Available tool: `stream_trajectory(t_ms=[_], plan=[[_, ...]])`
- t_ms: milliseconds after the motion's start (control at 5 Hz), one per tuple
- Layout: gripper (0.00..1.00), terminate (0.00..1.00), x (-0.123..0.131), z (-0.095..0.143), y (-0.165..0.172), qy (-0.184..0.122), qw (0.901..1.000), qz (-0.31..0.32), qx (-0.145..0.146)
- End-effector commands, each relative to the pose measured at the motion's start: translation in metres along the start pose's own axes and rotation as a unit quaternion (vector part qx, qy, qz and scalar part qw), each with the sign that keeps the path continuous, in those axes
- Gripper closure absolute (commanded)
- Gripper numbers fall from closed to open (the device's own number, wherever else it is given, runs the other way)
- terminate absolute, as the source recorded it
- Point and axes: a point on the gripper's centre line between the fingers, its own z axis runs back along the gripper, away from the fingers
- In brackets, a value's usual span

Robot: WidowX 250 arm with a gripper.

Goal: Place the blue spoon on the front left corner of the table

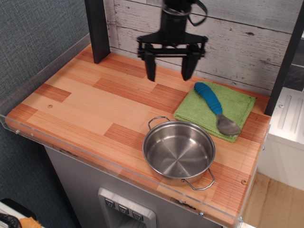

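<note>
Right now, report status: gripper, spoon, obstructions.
Gripper open, empty, above table left of green cloth. Blue spoon lying on cloth, untouched. Steel pot in front of cloth, not blocking the spoon.

We lose the black robot arm point(178, 9) above its wrist at the top edge. An orange fuzzy object point(26, 222) (bottom left, unidentifiable) is cropped. The white ribbed appliance point(289, 118) runs off right.

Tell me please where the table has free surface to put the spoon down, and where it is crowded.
Bare wood runs across the whole left half, from the black post down to the front left corner by the acrylic rim. The right side is crowded: the pot in front, the green cloth behind it with the blue spoon on it. The open gripper hangs above the back middle.
</note>
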Motion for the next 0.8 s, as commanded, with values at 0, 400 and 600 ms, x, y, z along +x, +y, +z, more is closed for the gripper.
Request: stream_trajectory(t_ms=[0, 400, 600], plan=[[0.00, 0.00, 0.012, 0.003, -0.036, -0.033, 0.9988, 0.027, -0.024], [0.00, 0.00, 0.014, 0.004, -0.052, -0.032, 0.9973, 0.059, -0.030], [0.00, 0.00, 0.015, -0.002, -0.059, -0.029, 0.9974, 0.060, -0.025]])
